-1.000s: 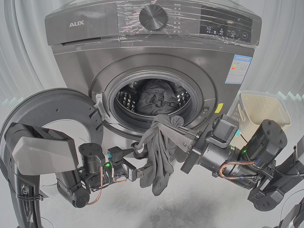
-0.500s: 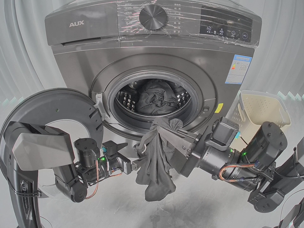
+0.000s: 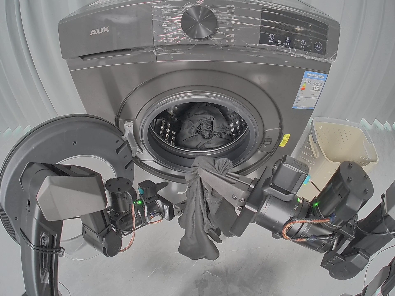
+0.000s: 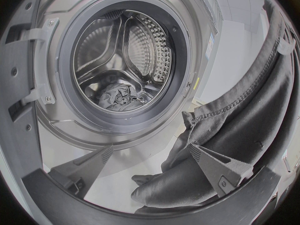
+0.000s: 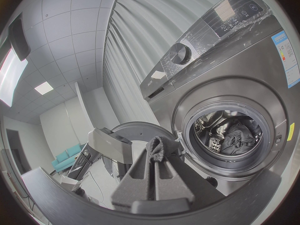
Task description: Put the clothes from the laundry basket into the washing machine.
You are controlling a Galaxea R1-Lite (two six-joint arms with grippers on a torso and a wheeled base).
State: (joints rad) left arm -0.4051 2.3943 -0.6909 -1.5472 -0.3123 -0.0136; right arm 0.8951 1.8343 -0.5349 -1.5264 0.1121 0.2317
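**Q:** Below the washing machine's [image 3: 103, 83] open port, what have you got?

**A:** My right gripper [image 3: 200, 170] is clamped on a dark garment [image 3: 197, 218], which hangs toward the floor. My left gripper [image 4: 150, 149] is spread wide, just beside that cloth. Another dark piece [image 3: 203, 126] lies in the drum. The laundry basket [image 3: 345, 140] stands to my right.

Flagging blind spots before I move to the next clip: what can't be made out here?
- Bottom of the cream perforated plastic laundry basket: head view, hidden by its wall and the right arm; leftover clothes unknowable.
- Left gripper: head view, front end behind the hanging dark grey garment.
- Rear of the steel drum: head view, behind the dark clothes inside.
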